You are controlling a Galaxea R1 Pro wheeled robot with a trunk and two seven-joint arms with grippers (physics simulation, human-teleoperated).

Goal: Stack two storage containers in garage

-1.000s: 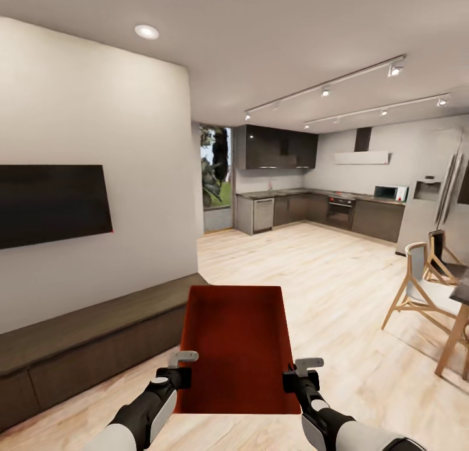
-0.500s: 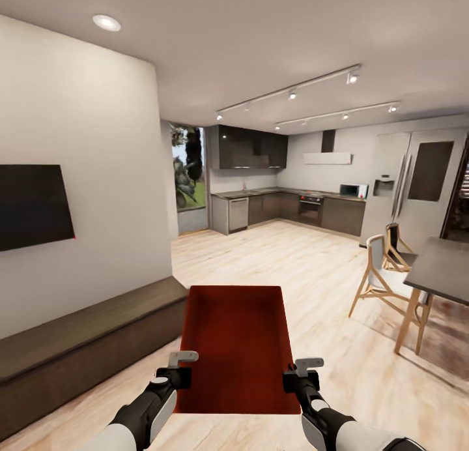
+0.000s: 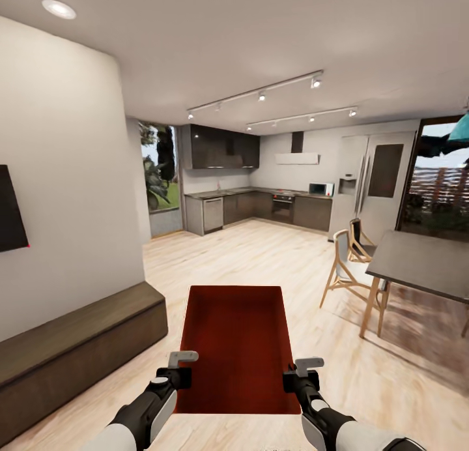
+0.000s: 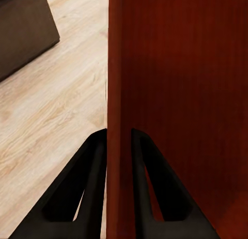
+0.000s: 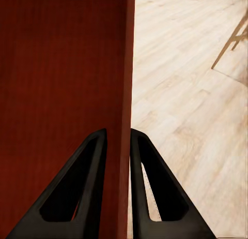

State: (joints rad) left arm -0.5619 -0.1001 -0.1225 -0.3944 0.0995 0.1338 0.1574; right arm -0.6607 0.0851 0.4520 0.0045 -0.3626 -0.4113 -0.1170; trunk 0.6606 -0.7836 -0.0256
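Observation:
One orange-red storage container (image 3: 234, 347) is held level in front of me over the light wood floor of the living room. My left gripper (image 3: 181, 371) is shut on its left wall near the close end. In the left wrist view the fingers (image 4: 118, 133) pinch the thin wall of the container (image 4: 181, 94). My right gripper (image 3: 294, 375) is shut on the right wall in the same way. The right wrist view shows its fingers (image 5: 118, 131) clamping the container's wall (image 5: 51, 68). The bin is empty. The other container and the garage are out of view.
A long low dark cabinet (image 3: 71, 353) runs along the white wall at left, under the edge of a black TV (image 3: 10, 210). A dining table (image 3: 423, 265) with wooden chairs (image 3: 345, 268) stands at right. A kitchen (image 3: 260, 206) lies ahead across open wood floor.
The whole view has swung to the right: the TV slid to the left edge and the dining table came in. The container and both grippers keep the same hold.

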